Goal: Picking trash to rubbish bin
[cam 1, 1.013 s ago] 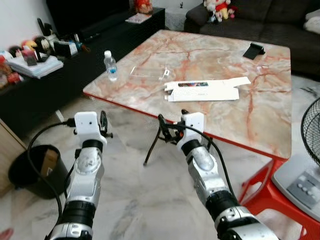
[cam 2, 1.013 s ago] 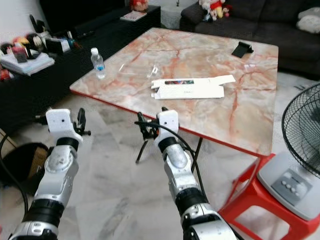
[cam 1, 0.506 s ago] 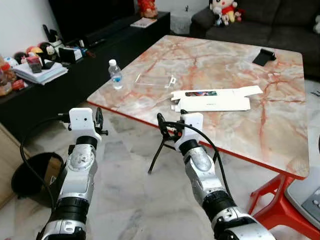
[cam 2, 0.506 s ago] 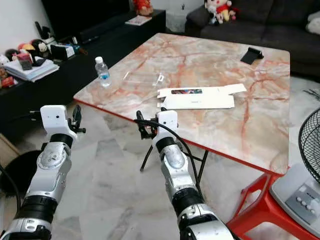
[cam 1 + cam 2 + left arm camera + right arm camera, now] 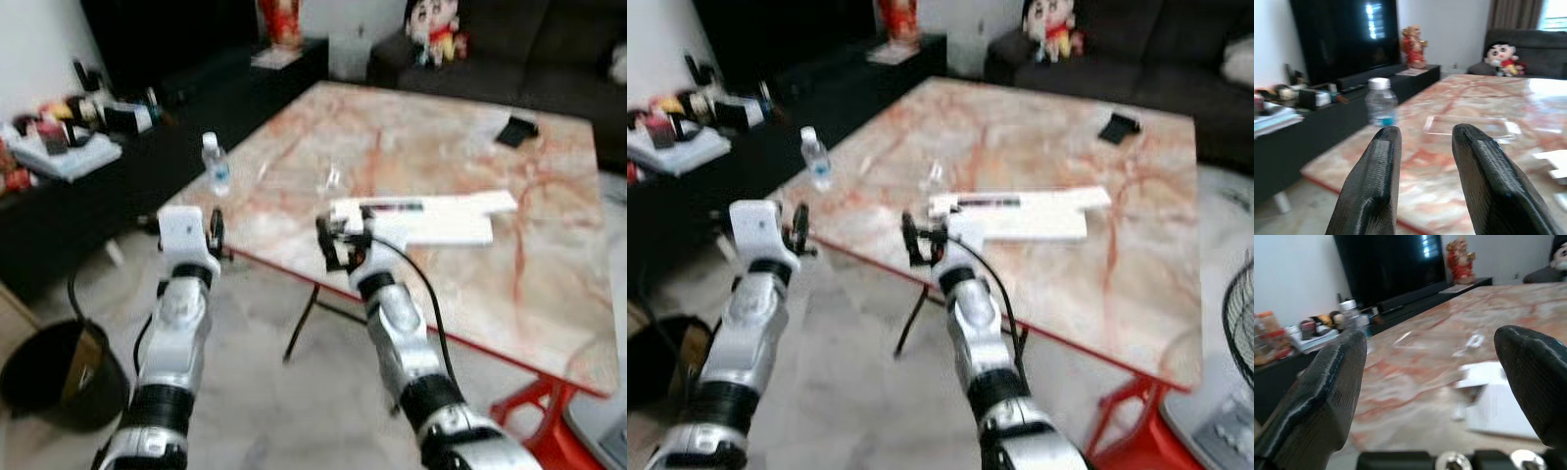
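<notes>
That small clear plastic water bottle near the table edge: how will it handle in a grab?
The small clear plastic water bottle stands upright and narrow, so a nudge probably tips it, then it rolls. It looks nearly empty, likely light. Smooth thin walls may slip or dent under the pincer.

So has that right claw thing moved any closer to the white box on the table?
Yes. The right gripper now reaches the marble table's near edge beside the white box; a second ago it hung short of that edge.
</notes>
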### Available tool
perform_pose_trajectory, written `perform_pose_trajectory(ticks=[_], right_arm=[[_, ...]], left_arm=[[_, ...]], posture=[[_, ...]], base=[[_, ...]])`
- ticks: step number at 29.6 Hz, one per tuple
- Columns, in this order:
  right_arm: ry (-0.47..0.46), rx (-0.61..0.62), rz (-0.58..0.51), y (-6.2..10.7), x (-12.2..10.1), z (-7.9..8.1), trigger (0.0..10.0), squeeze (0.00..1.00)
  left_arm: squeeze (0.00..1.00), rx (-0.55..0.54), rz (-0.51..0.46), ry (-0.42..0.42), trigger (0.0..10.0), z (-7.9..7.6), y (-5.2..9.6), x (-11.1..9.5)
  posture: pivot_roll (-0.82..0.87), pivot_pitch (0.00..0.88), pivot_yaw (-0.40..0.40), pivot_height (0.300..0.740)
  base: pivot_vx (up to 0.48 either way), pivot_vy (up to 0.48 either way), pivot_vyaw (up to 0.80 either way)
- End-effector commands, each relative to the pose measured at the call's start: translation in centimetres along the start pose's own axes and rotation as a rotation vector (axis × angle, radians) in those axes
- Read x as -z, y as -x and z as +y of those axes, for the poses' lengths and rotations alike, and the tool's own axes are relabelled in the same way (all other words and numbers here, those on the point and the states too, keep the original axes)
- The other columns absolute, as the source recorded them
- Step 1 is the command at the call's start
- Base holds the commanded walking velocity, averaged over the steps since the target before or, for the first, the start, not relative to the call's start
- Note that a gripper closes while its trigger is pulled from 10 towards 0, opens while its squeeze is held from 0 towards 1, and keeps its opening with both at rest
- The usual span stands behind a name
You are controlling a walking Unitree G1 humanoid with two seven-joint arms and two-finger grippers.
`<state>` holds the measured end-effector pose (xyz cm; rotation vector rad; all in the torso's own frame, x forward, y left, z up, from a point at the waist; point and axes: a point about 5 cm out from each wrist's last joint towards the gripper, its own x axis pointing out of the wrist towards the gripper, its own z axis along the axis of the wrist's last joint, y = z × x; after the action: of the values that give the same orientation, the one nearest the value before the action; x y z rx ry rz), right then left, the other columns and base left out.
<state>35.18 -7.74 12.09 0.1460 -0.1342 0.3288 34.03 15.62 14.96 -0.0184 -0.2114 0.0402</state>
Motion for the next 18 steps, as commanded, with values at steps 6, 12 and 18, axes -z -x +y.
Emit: perform_pose_trajectory(ticks=[6, 12, 18], right_arm=[[0.046, 0.044, -0.029, 0.5, -0.7, -2.2, 10.0, 0.0], [0.031, 0.058, -0.033, 0.4, -0.9, -2.4, 10.0, 0.0], [0.02, 0.021, -0.024, -0.4, -1.0, -1.0, 10.0, 0.0]], left_arm=[[0.0, 0.092, 0.023, 0.036, 10.0, -2.9, -0.3, 0.9], [0.0, 0.08, 0.013, 0.039, 10.0, -2.4, -1.0, 0.3], [0.0, 0.084, -0.014, 0.028, 10.0, -1.7, -1.4, -0.2]], posture=[[-0.06, 0.0, -0.013, 0.74], [-0.04, 0.0, -0.008, 0.74], [0.0, 0.0, -0.023, 0.74]], base=[[0.4, 0.0, 0.0], [0.403, 0.0, 0.0], [0.399, 0.0, 0.0]])
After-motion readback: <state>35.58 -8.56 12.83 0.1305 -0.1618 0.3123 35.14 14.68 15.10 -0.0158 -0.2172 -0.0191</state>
